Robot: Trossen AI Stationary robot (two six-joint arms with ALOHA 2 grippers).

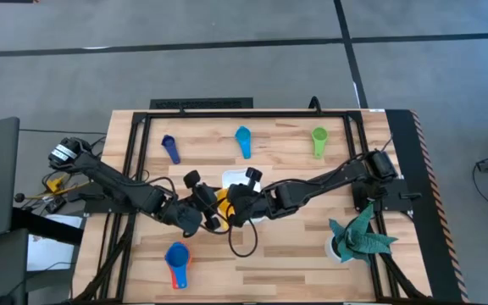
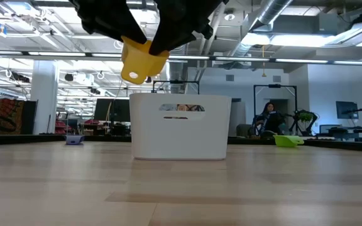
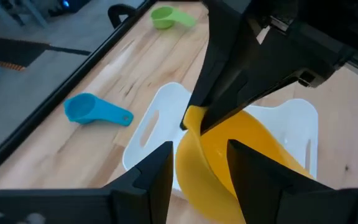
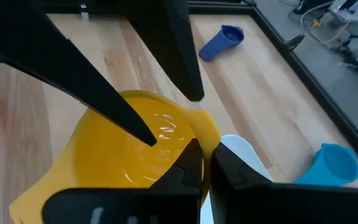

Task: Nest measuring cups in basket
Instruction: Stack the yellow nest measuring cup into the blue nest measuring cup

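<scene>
A: What is getting hidden from overhead?

B: The two tools are crowding together at the counter's middle, covering most of the white basket [image 1: 234, 180]; only its far rim is peeking out. The yellow cup [image 1: 221, 200] is showing as a sliver between them.

A: And who is holding that yellow cup?

B: The right tool [image 4: 205, 163] is pinching the cup's rim, its fingers pressed together on it. The left tool [image 3: 199, 163] is straddling the bowl's rim, fingers spread either side; I cannot tell whether they are squeezing it. From counter level the cup is hanging in the air above the basket's near left corner.

A: What else is lying around?

B: At the far side, well apart, a dark blue cup [image 1: 170, 149], a light blue cup [image 1: 243, 141] and a green cup [image 1: 318, 141] are lying in a row. Near the front left, a blue cup [image 1: 177, 254] is sitting on an orange one [image 1: 179, 275]. A teal paper plant [image 1: 360, 235] is standing at the right front.

A: The count?

B: Six cups are showing, one basket, one plant. A person is sitting far off in the room behind.
</scene>
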